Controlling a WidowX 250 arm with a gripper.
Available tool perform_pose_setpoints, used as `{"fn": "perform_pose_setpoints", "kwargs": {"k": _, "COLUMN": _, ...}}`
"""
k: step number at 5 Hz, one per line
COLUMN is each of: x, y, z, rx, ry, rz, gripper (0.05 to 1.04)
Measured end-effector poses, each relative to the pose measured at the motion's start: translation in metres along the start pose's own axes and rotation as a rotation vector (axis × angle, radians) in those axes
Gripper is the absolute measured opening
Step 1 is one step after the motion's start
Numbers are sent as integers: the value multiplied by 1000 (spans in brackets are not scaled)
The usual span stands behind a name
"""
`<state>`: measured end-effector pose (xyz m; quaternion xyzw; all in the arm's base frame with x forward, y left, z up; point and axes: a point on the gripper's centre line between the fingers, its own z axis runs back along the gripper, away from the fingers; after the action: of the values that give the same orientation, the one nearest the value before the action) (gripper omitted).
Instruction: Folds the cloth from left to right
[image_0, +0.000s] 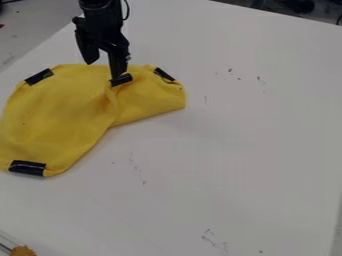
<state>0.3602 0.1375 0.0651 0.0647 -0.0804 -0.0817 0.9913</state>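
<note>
Gripper: the black gripper (104, 70) hangs down over the far edge of the cloth, in the far left part of the scene. It is released, its two fingers spread well apart with a gap between them. The right finger's tip is at the middle tape strip; whether it presses on the cloth cannot be told. The left finger's tip is by the cloth's far edge.
Cloth: the yellow cloth (57, 117) lies on the left side of the table, from near the far left down toward the near left. Its larger part spreads out on the left; a smaller, partly folded part reaches to the right.
Crease: a raised, wrinkled ridge runs from beneath the middle tape strip toward the near side, between the two parts.
Tape: four black strips are on the cloth: a far left strip (39, 76), a near left strip (27, 167), a middle tape strip (121, 80) and a far right strip (164, 74).
Table: the white table (234, 150) carries small dark scuffs on its right half and near side.
Near left corner: an orange-brown object (22, 251) shows in part.
Far right edge: dark objects (294, 5) lie beyond the table.
</note>
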Motion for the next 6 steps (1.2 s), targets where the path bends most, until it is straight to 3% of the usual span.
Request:
{"fn": "perform_pose_setpoints", "kwargs": {"k": 1, "x": -4, "y": -3, "z": -10, "rx": -16, "ry": 26, "rz": 9, "gripper": 1000}}
{"fn": "perform_pose_setpoints", "kwargs": {"k": 2, "x": -26, "y": -13, "z": -25, "rx": -31, "ry": 79, "rz": 43, "gripper": 1001}}
{"fn": "perform_pose_setpoints", "kwargs": {"k": 4, "x": -67, "y": -16, "z": 8, "rx": 25, "ry": 77, "rz": 180, "gripper": 1000}}
{"fn": "perform_pose_setpoints", "kwargs": {"k": 5, "x": -100, "y": -19, "z": 8, "rx": 27, "ry": 89, "rz": 282, "gripper": 1001}}
{"fn": "perform_pose_setpoints", "kwargs": {"k": 6, "x": -128, "y": -26, "z": -6, "rx": -5, "ry": 104, "rz": 352, "gripper": 1001}}
